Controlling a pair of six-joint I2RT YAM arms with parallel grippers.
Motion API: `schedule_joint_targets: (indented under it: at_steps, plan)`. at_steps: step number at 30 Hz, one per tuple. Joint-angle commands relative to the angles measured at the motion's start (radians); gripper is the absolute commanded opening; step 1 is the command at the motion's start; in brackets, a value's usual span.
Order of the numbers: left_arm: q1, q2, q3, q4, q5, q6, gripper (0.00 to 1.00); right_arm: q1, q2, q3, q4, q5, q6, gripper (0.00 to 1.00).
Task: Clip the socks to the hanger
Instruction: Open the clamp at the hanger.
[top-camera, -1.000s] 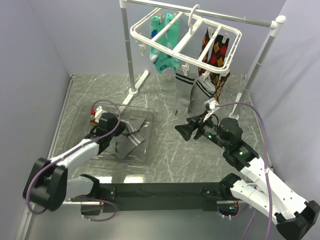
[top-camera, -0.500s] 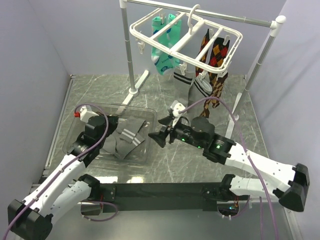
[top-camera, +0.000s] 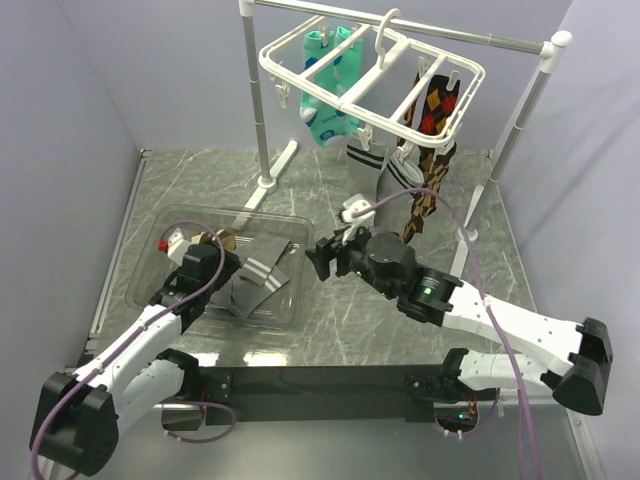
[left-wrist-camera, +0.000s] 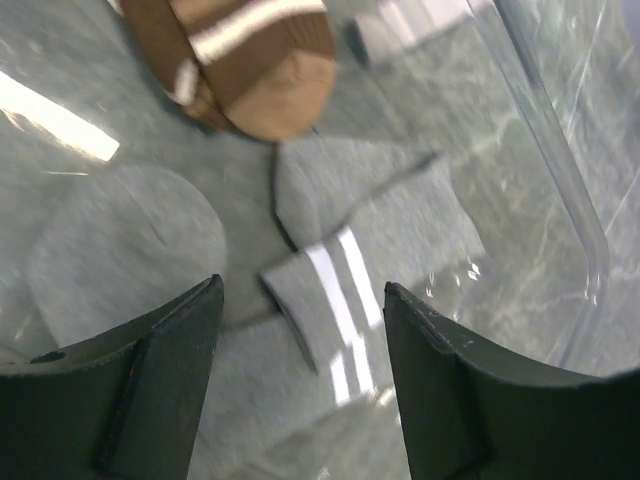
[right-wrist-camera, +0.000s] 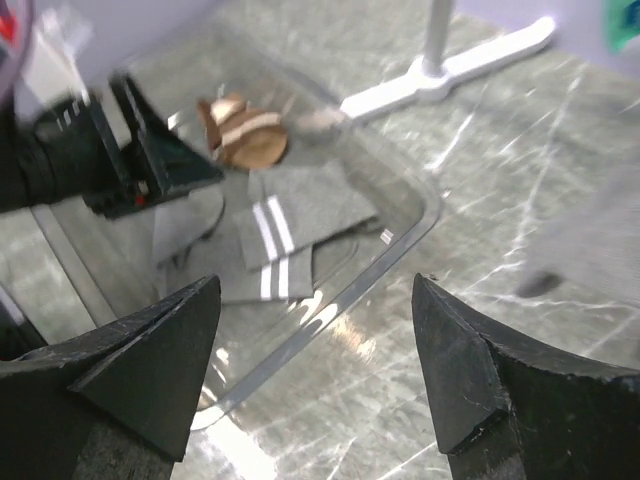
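– Socks (left-wrist-camera: 340, 290): where do they lie from your left hand (left-wrist-camera: 302, 290)?
– Right under it, in the tray (right-wrist-camera: 420, 215), striped cuff below the gap between its fingers. Your fingers are spread wide and hold nothing.
– And your right hand (right-wrist-camera: 312, 285)?
– Spread wide too, and empty, over the counter (right-wrist-camera: 500, 330) beside the tray. The socks lie ahead of it; the hanger (top-camera: 375, 72) hangs high, off to its right.

The right gripper (right-wrist-camera: 317, 285) is hanging with its fingers spread wide over the marble table (right-wrist-camera: 520, 180). The grey socks (right-wrist-camera: 275, 235) are lying flat in a clear tray (right-wrist-camera: 400, 235), stripes showing, and a balled-up brown sock (right-wrist-camera: 245, 140) is sitting right behind them. The left gripper (right-wrist-camera: 165, 150) is poking in from the left, and a white stand foot (right-wrist-camera: 450, 70) is showing up top.
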Motion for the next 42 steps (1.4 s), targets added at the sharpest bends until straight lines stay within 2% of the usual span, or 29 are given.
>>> schedule_joint_targets:
  at_steps: [1,3,8,11,13,15,16,18,25,29,33,42]
  plan:
    - [0.089,-0.012,-0.059,0.143,0.131,0.067,0.70,0.006,-0.114,0.012,0.029,0.111,0.049,0.84]
    - [0.127,-0.010,-0.083,0.203,0.182,0.067,0.69,0.006,-0.145,-0.002,0.044,0.157,0.054,0.84]
    - [0.132,-0.001,-0.085,0.302,0.305,0.110,0.64,0.004,-0.205,0.005,0.046,0.295,0.030,0.85]
    - [0.129,-0.006,-0.054,0.463,0.478,0.148,0.60,-0.009,-0.208,0.025,0.050,0.438,-0.006,0.87]
    - [0.097,0.016,-0.004,0.580,0.576,0.180,0.59,-0.096,-0.192,0.068,0.003,0.463,0.028,0.88]
    - [0.045,0.052,0.057,0.594,0.560,0.219,0.59,-0.226,-0.182,0.102,-0.052,0.381,0.082,0.88]
    - [-0.018,0.065,0.128,0.583,0.496,0.278,0.59,-0.261,-0.188,0.116,-0.072,0.357,0.121,0.88]
    - [-0.066,0.100,0.224,0.583,0.453,0.360,0.58,-0.323,-0.210,0.102,-0.059,0.331,0.134,0.88]
    - [-0.086,0.212,0.390,0.807,0.501,0.496,0.60,-0.377,-0.308,0.057,-0.010,0.339,0.089,0.88]
    - [-0.086,0.354,0.505,0.962,0.600,0.561,0.61,-0.414,-0.303,0.067,-0.017,0.333,0.094,0.88]
    - [-0.084,0.456,0.620,1.013,0.591,0.618,0.61,-0.425,-0.305,0.076,-0.033,0.277,0.103,0.88]
    - [-0.078,0.559,0.739,1.094,0.581,0.656,0.59,-0.425,-0.319,0.079,-0.031,0.234,0.089,0.88]
